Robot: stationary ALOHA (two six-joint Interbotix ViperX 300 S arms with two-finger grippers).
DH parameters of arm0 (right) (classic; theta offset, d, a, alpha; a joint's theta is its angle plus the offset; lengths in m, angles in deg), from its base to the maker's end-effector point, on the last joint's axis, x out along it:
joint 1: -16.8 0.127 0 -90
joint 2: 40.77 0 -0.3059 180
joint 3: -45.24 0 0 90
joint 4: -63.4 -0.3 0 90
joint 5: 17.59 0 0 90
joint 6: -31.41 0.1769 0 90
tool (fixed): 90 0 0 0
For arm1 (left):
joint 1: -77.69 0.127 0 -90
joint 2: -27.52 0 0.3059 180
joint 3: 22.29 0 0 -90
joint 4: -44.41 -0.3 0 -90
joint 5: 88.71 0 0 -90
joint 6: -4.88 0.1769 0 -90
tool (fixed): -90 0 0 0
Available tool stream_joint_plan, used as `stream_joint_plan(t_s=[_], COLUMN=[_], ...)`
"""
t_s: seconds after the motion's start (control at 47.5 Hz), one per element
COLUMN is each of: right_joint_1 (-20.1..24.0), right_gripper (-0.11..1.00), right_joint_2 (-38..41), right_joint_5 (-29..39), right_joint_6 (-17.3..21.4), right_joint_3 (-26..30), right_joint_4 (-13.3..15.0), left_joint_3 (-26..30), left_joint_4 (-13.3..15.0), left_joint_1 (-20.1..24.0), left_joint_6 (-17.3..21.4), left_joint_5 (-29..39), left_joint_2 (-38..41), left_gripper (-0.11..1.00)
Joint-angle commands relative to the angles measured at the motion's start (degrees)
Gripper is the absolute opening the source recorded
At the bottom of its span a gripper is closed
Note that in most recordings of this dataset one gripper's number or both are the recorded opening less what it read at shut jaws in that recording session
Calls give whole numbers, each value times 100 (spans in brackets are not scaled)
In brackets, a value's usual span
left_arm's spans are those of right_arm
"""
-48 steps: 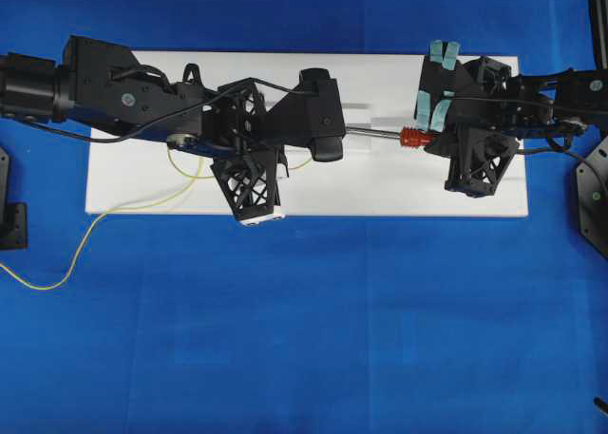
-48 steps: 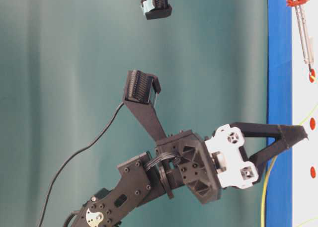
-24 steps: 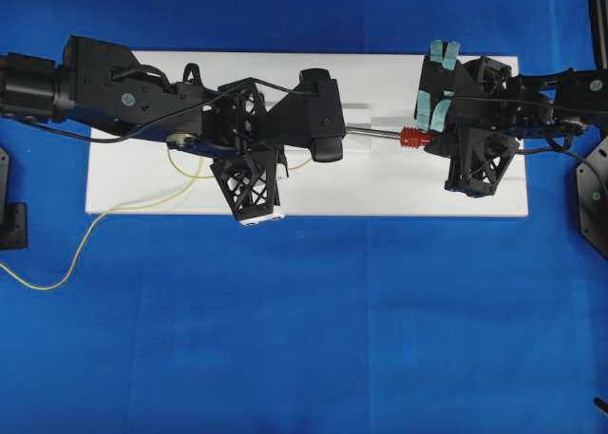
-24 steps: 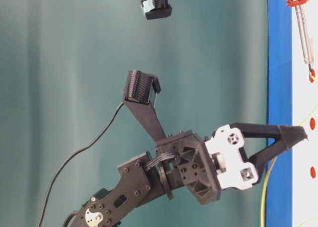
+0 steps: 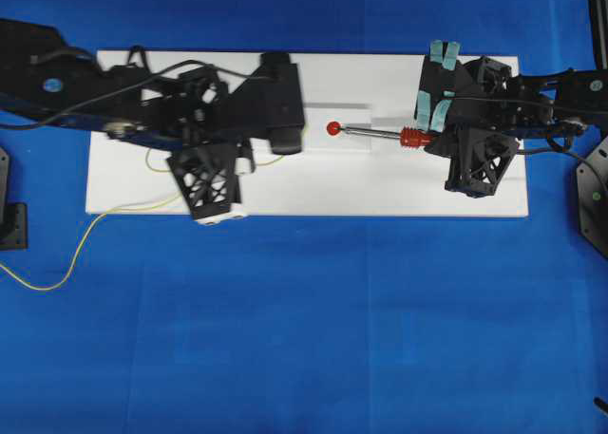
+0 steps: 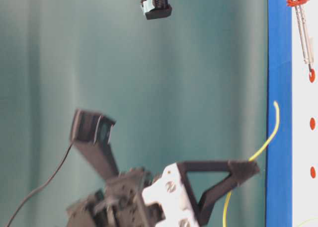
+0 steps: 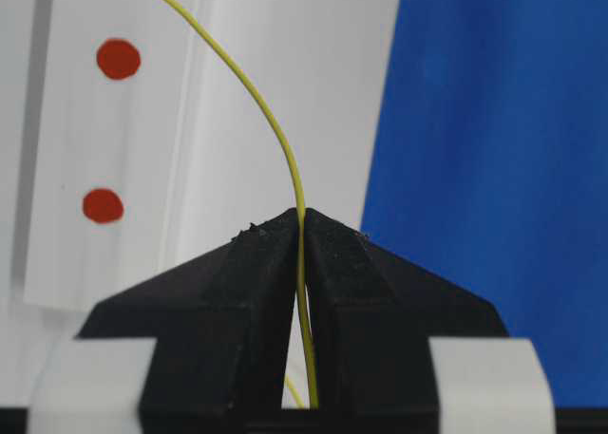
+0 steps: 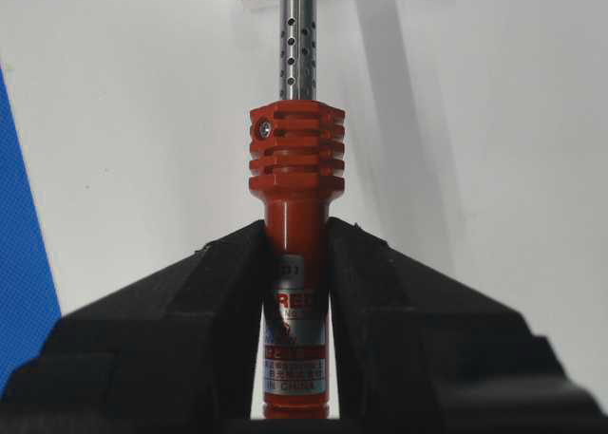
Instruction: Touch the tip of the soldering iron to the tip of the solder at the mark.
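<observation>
**Observer:** Start at the left. What do you see?

**Operator:** From overhead I see the solder (image 5: 57, 268), a thin, curly yellow wire. It loops over the blue cloth (image 5: 304, 339) on the bench and runs up onto the flat white board (image 5: 380, 192). My left hand (image 7: 302, 227) is pinched fully closed on it. In the left wrist view the black, wedge-shaped fingers (image 7: 242, 282) meet with the wire between them. Beyond the grip the free end arcs up and to the left over the board, past two red dots (image 7: 103, 205).

**Observer:** Is that end touching the board?

**Operator:** No. In the table-level view the wire end (image 6: 271, 122) curves off the fingertips, clear of the surface.

**Observer:** And further right?

**Operator:** A round red mark (image 5: 332, 128) sits on the board. The soldering iron (image 5: 385, 134) lies with its long axis almost level across the overhead view, tip pointing left. The dark tip rests at the mark's right edge. Its shaft is slim, perforated silver metal, and the ribbed orange-red collar (image 8: 295, 149) sits behind that.

**Observer:** The right hand?

**Operator:** My right hand (image 8: 296, 239) is clamped on the smooth orange-red handle just behind the collar, with both fingers pressed against it. The solder's end is well to the left of the mark, apart from the iron's tip.
</observation>
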Motion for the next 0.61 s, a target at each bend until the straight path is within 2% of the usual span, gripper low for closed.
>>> stream_joint_plan(t_s=[0.0,0.147,0.358,0.589], right_joint_1=[0,-9,-9,0], right_gripper=[6,6,6,6], right_joint_2=[-35,-44,-132,-1046], right_joint_5=[-44,-88,-105,-158], right_joint_6=[9,9,9,9], right_joint_3=[141,141,114,-237], right_joint_4=[9,9,9,9], left_joint_3=[-149,-466,-571,-844], left_joint_4=[-9,-9,-9,-9], left_joint_1=[-26,-26,-26,-26], left_joint_6=[0,-9,0,-9], left_joint_5=[-281,-800,-826,-888], left_joint_2=[-387,-615,-721,-1072], left_gripper=[2,2,2,2])
